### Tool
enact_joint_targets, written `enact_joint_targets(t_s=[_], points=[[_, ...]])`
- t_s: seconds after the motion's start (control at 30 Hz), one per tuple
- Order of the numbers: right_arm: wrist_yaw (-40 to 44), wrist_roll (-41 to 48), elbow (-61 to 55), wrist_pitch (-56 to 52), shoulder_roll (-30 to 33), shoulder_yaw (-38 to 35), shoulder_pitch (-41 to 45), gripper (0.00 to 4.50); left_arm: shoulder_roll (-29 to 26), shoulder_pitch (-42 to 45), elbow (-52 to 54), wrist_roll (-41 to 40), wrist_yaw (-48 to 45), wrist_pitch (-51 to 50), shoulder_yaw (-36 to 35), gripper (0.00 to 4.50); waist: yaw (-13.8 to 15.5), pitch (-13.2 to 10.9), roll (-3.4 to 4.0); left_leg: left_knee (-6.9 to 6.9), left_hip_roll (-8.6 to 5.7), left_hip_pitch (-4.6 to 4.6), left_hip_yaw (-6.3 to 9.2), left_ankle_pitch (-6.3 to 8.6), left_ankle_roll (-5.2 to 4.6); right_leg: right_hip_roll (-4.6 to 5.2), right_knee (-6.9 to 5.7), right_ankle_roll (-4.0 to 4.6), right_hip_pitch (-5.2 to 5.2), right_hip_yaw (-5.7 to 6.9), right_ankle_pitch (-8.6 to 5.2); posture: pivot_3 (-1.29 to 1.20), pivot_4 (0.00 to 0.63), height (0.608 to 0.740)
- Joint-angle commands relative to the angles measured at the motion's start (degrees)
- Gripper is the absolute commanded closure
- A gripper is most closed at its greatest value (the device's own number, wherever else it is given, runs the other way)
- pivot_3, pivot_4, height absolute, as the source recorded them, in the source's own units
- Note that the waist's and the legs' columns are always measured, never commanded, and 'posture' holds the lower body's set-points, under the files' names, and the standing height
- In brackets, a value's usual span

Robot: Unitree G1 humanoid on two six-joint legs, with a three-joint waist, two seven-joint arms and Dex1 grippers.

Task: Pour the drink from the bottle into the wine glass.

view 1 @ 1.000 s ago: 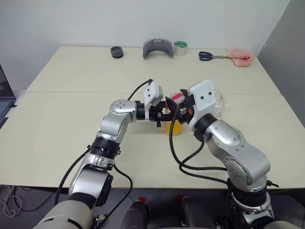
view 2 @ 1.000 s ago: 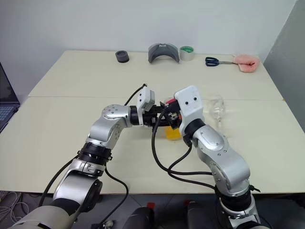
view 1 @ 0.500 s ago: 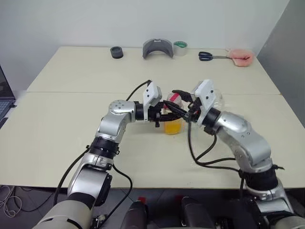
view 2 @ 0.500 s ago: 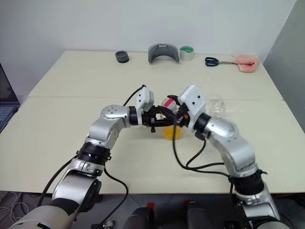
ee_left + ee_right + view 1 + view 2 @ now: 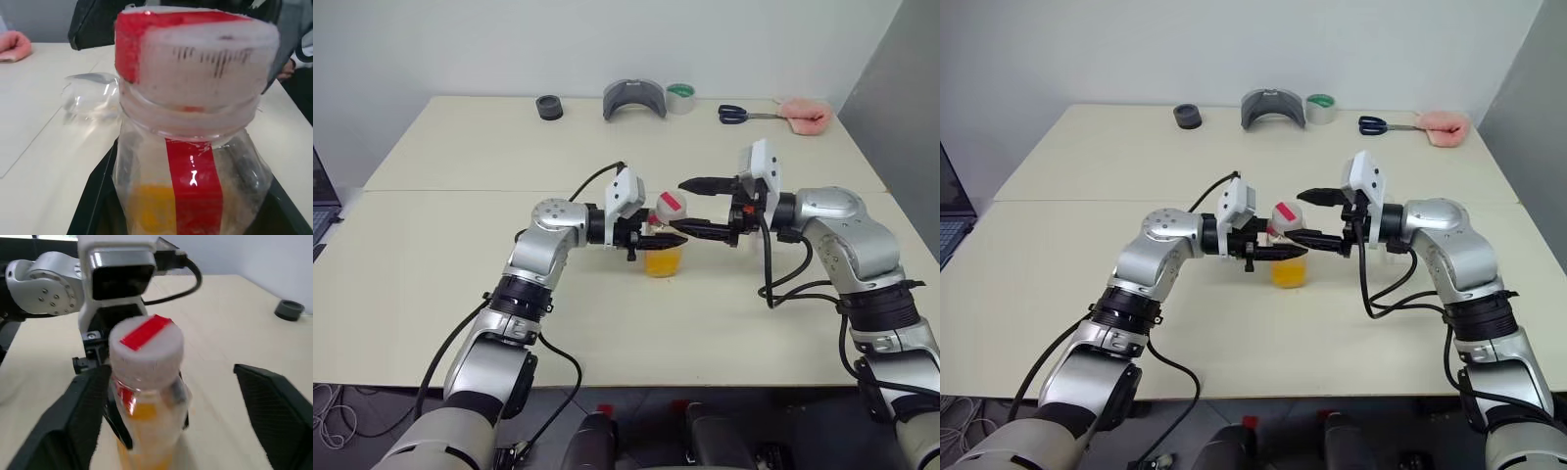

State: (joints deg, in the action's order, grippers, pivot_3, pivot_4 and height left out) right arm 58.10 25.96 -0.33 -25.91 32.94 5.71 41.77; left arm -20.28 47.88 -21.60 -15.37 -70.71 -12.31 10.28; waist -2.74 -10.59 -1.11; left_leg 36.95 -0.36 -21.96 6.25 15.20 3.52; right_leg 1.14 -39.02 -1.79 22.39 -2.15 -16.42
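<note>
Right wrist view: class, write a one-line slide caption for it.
Open right gripper faces the small clear plastic bottle of orange drink, capped, held by the left gripper.

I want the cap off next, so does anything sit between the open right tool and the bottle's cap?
Nothing visible does. The right tool stands open beside the cap, facing it across bare air, while the left tool holds the bottle by its body below the cap.

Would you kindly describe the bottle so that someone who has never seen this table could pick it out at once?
Start at the pale table and look to its middle, between the two arms. There the left gripper is shut on the bottle, with the open right gripper facing it. It is small and clear, with orange drink at the bottom, a whitish cap and a red strip.
</note>
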Motion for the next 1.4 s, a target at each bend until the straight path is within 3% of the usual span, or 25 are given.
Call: enact_joint_targets(t_s=[0.03,0.3,0.57,0.93,1.4], points=[[-3.05,1.71,-5.43,-3.05,1.02,-3.92,-0.95,0.00,0.32,0.40,3.40,-1.34,-0.61,0.86,-0.84,2.72,0.08,0.00,0.00,0.00,-0.01,-0.01,-0.01,0.00,0.00,0.01,0.00,0.00,0.01,-0.01,0.00,0.00,0.150,0.740],[-10.32,4.37,-21.02,-9.39,2.87,-8.83,-10.21,0.00,1.28,0.43,2.83,-1.28,-0.09,1.10,-1.07,2.72,0.58,0.00,0.00,0.00,-0.01,-0.03,-0.02,0.00,0.00,0.01,0.00,0.00,0.02,-0.02,0.00,0.00,0.150,0.740],[-26.67,1.14,-35.70,-13.11,-3.43,-7.04,-13.42,0.00,1.80,0.53,2.27,-1.33,-0.04,1.13,-1.31,2.72,0.49,0.00,0.00,0.00,0.01,-0.02,-0.02,0.00,0.00,-0.02,-0.02,-0.01,0.03,-0.04,0.00,0.00,0.150,0.740],[-27.96,-6.83,-33.98,-10.01,-2.40,0.37,-11.43,0.00,2.54,1.24,0.95,-1.08,-0.16,1.75,-1.23,2.72,0.55,0.00,0.00,0.00,-0.01,-0.02,-0.02,0.00,0.00,-0.02,0.00,-0.01,0.03,-0.02,0.00,0.00,0.150,0.740],[-30.25,-9.29,-30.70,-9.76,-4.37,-2.01,-11.47,0.00,2.35,0.91,1.32,-1.03,-0.21,1.67,-1.21,2.72,0.54,0.00,0.00,0.00,-0.01,-0.02,-0.02,0.00,0.00,-0.02,-0.01,-0.01,0.03,-0.02,0.00,0.00,0.150,0.740]])
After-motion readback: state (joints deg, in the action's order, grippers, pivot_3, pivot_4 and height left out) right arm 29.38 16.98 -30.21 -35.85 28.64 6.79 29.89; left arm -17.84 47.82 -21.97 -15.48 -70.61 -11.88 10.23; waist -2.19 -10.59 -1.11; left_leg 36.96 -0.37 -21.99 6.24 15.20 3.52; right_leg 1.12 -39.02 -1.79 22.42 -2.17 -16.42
